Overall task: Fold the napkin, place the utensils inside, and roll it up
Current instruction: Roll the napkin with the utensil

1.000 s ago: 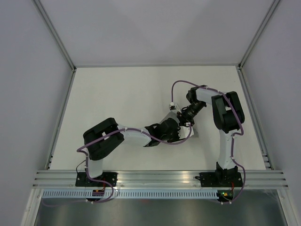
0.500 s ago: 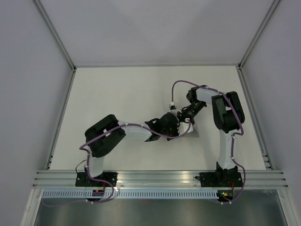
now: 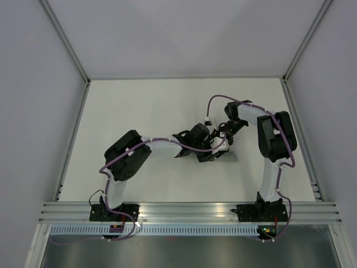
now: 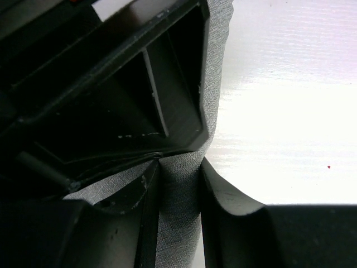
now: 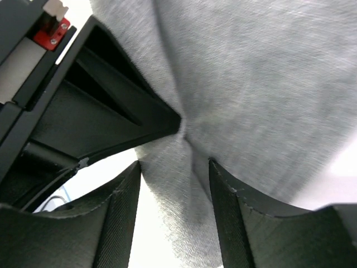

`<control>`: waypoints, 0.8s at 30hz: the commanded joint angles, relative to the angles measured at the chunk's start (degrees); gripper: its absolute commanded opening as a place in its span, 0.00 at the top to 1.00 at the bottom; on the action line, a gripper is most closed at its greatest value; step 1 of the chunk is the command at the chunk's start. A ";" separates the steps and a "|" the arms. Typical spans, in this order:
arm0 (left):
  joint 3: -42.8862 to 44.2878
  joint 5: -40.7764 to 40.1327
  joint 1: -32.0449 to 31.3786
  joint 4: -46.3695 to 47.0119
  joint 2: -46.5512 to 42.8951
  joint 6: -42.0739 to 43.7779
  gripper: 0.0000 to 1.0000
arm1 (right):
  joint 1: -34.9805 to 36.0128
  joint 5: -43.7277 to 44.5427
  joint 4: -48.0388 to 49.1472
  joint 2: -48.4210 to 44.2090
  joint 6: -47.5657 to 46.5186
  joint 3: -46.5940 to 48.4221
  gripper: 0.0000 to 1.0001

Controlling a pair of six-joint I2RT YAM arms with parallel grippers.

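Note:
The grey napkin (image 3: pixel 227 154) lies bunched into a narrow roll right of the table's centre, mostly hidden under both grippers. My left gripper (image 3: pixel 215 149) is shut on it; in the left wrist view (image 4: pixel 177 167) the cloth (image 4: pixel 178 212) fills the gap between the fingers. My right gripper (image 3: pixel 223 138) meets it from the far right. In the right wrist view (image 5: pixel 174 164) its jaws stand apart around the napkin (image 5: pixel 251 84), with a gap beside one finger. The left gripper's finger (image 5: pixel 111 111) pinches the cloth just ahead. The utensils are hidden.
The white table (image 3: pixel 139 111) is walled by grey panels on three sides. An aluminium rail (image 3: pixel 189 211) carrying both arm bases runs along the near edge. Purple cables loop off both arms.
My left arm has hardly moved its gripper. My right gripper has hardly shifted. The napkin stays under both.

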 commanded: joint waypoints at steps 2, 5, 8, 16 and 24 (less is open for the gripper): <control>0.44 5.24 1.08 -8.85 5.32 -3.27 0.95 | 0.31 4.51 10.72 -5.37 3.04 -1.66 0.39; 1.23 6.39 1.70 -9.99 5.85 -3.44 0.95 | -0.92 4.60 11.95 -8.18 5.14 -2.10 0.38; 2.10 7.70 2.31 -10.87 6.37 -3.97 0.95 | -2.68 4.77 12.92 -10.21 6.90 -1.84 0.37; 4.39 13.41 4.60 -13.51 8.13 -5.38 0.95 | -8.74 3.81 16.25 -19.68 8.31 -5.34 0.37; 10.89 20.18 7.85 -20.97 12.35 -6.08 0.95 | -9.72 6.00 30.05 -36.92 6.92 -21.33 0.34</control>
